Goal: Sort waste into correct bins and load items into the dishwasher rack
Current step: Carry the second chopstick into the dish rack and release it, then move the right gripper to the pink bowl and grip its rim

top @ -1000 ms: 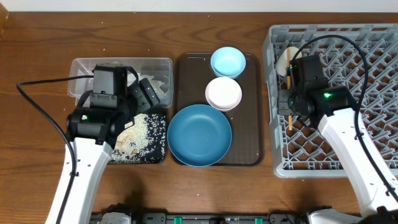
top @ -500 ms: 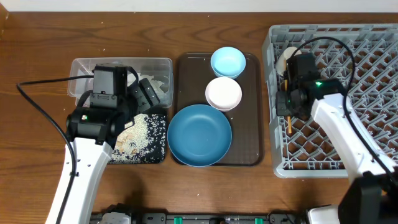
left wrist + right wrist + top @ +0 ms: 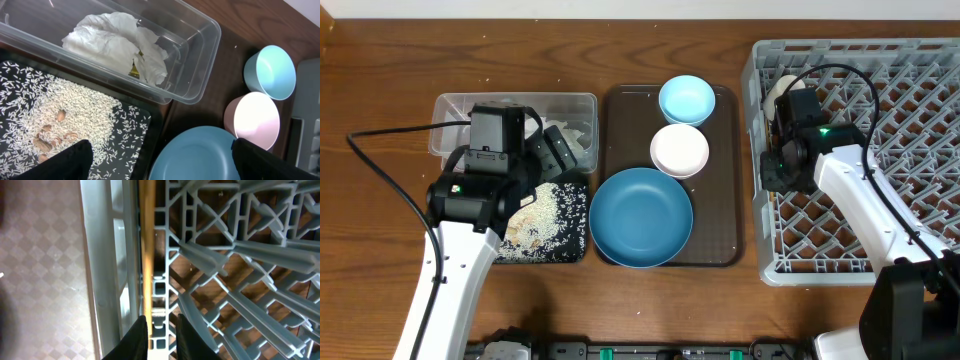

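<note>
- At 3 o'clock on the bench (image 3: 380, 80) sat the dishwasher rack (image 3: 920, 120), and the step in hand looked to be laying a wooden stick (image 3: 146, 245) along its 9 o'clock wall.
- Over that wall hung the right tool (image 3: 162, 330), jaws narrowly parted with nothing visible in the gap and the stick running just beside one finger. I judged it should widen fully, then lift straight up, so no pad dragged the thin stick askew or through the grid.
- Well apart, at 9 o'clock, the left tool (image 3: 160, 145) gaped wide and empty over the bins, and was best left idle.
- One rack; one brown serving tray (image 3: 720, 200) at centre.
- One deep-blue bowl (image 3: 640, 217) at that tray's 6 o'clock.
- One clear tub (image 3: 575, 105) holding crumpled tissue (image 3: 115, 45), too bunched to count; one black tray (image 3: 575, 245) at its 6 o'clock, bearing one heap of rice (image 3: 535, 215).
- Toward the serving tray's 12 o'clock: one light-blue bowl (image 3: 686, 99) and one pink-rimmed bowl (image 3: 679, 150).
- One white cup (image 3: 782, 92) in the rack's 10 o'clock corner.
- One stick; one yellow wrapper (image 3: 134, 71) among the tissue.
</note>
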You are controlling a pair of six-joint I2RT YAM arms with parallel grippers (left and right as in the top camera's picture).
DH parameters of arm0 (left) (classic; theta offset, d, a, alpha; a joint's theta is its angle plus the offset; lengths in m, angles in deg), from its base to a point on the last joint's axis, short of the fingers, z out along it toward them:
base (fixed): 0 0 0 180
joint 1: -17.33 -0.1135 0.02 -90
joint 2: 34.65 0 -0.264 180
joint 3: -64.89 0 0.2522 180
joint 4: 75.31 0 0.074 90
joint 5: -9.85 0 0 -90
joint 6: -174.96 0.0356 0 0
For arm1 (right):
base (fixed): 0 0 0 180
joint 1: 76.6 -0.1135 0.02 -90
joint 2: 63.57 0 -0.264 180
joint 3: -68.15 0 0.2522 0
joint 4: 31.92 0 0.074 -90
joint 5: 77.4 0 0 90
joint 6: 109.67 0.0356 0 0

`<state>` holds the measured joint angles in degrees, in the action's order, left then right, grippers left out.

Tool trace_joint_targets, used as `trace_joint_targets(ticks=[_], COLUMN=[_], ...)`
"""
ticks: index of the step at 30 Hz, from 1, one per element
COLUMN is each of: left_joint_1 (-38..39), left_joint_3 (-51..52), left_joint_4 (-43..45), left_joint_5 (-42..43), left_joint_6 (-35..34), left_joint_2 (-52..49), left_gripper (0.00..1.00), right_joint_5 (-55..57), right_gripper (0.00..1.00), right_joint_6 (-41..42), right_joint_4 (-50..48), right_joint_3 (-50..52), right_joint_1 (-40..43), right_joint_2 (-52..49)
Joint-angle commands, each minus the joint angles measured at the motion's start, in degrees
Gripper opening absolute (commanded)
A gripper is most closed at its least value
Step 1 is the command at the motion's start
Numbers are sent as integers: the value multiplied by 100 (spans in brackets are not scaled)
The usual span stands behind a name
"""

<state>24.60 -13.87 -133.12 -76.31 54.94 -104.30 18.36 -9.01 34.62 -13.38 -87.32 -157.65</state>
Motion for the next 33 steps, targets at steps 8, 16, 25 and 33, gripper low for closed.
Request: trace_joint_targets(ticks=[8, 16, 25, 33], left_joint_1=[-20, -20, -20, -20], left_joint_3=[-125, -125, -125, -125], left_joint_4=[-2, -2, -2, -2], left_joint_5=[-111, -111, -111, -111], left_joint_6=[15, 13, 13, 13], left_joint_2=[42, 42, 42, 42], left_gripper=[91, 91, 91, 91], right_joint_5=[-708, -2181, -1447, -402], right_gripper=[16, 23, 28, 38], right_joint_6=[-48, 481, 1027, 1054], right_joint_4=[326, -44, -1379, -2138], right_joint_3=[-472, -1329, -1305, -1305], right_joint_1=[-26, -623, -1917, -2568], right_joint_2=[203, 527, -96, -1093])
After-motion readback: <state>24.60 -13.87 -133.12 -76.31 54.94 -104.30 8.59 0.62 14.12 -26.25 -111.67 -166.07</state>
